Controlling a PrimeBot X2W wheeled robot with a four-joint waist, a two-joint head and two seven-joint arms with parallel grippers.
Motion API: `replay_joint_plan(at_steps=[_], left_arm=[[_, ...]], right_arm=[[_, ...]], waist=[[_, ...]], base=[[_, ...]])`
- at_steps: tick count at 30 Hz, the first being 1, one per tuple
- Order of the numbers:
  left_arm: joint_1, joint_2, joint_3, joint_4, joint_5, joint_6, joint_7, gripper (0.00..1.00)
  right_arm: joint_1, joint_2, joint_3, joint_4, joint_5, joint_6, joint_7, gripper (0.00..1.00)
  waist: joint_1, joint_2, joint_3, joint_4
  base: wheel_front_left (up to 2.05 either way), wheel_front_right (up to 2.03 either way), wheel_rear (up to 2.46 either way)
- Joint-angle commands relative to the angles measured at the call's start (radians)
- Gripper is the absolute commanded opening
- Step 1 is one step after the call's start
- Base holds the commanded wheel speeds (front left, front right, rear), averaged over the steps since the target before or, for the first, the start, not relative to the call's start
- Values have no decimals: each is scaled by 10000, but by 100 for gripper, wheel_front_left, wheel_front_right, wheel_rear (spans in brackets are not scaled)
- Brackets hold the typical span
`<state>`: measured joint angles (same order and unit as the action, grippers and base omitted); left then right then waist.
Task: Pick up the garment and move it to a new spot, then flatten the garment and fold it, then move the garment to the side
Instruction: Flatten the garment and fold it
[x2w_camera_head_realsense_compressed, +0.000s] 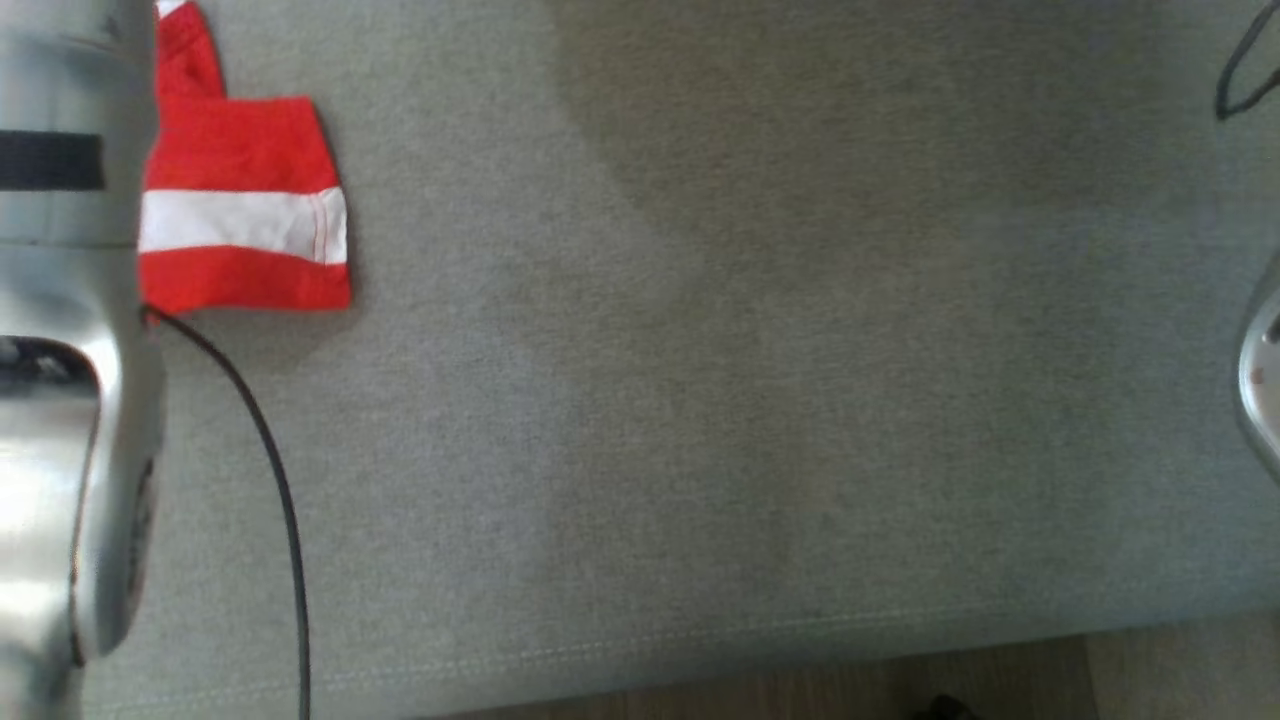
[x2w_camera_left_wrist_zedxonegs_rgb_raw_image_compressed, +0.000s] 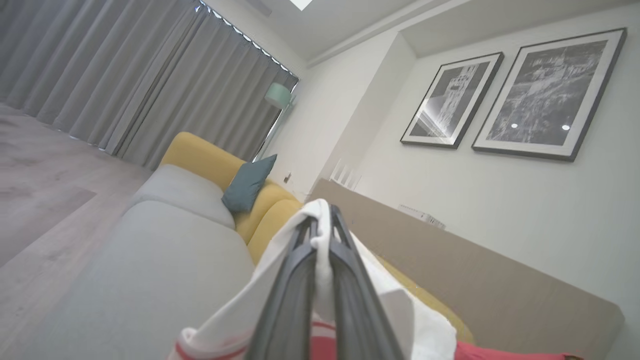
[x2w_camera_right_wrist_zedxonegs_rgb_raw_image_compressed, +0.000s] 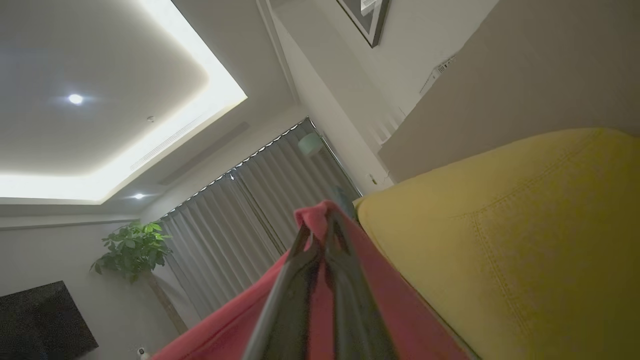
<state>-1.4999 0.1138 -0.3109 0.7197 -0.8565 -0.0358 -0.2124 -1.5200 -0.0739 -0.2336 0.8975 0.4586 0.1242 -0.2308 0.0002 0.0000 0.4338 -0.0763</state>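
The red-and-white garment (x2w_camera_head_realsense_compressed: 240, 210) is at the far left over the grey sofa seat (x2w_camera_head_realsense_compressed: 700, 400) — soft, light, floppy cloth, I judge — the left pincer (x2w_camera_left_wrist_zedxonegs_rgb_raw_image_compressed: 324, 220) pinching its white edge, the right pincer (x2w_camera_right_wrist_zedxonegs_rgb_raw_image_compressed: 320, 225) pinching red cloth; hems and corners look the surest holds.

left gripper (x2w_camera_left_wrist_zedxonegs_rgb_raw_image_compressed: 320, 235): clamped on garment (x2w_camera_left_wrist_zedxonegs_rgb_raw_image_compressed: 400, 310) | behind: yellow sofa (x2w_camera_left_wrist_zedxonegs_rgb_raw_image_compressed: 200, 155), teal cushion (x2w_camera_left_wrist_zedxonegs_rgb_raw_image_compressed: 247, 182)
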Motion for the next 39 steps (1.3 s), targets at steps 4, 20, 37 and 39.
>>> replay_joint_plan(at_steps=[4, 20, 37, 39], left_arm=[[568, 45, -289, 662, 87, -471, -191, 0], [4970, 297, -2096, 910, -469, -945, -155, 0], [8238, 1849, -3895, -1354, -809, -948, 799, 0], [8644, 2051, -4117, -1705, -803, -948, 1050, 0]], right_arm=[[766, -58, 253, 748, 170, 65, -193, 0], [4195, -1203, 1202, 3124, 344, 65, 1221, 0], [6530, -2060, 2834, 2846, 600, 65, 2693, 0], [6755, -2199, 2915, 2883, 681, 65, 2878, 0]], waist=[[-2, 0, 82, 166], [-2, 0, -958, 415], [-2, 0, -2756, 494], [-2, 0, -2980, 521]], base=[[0, 0, 0], [0, 0, 0], [0, 0, 0], [0, 0, 0]])
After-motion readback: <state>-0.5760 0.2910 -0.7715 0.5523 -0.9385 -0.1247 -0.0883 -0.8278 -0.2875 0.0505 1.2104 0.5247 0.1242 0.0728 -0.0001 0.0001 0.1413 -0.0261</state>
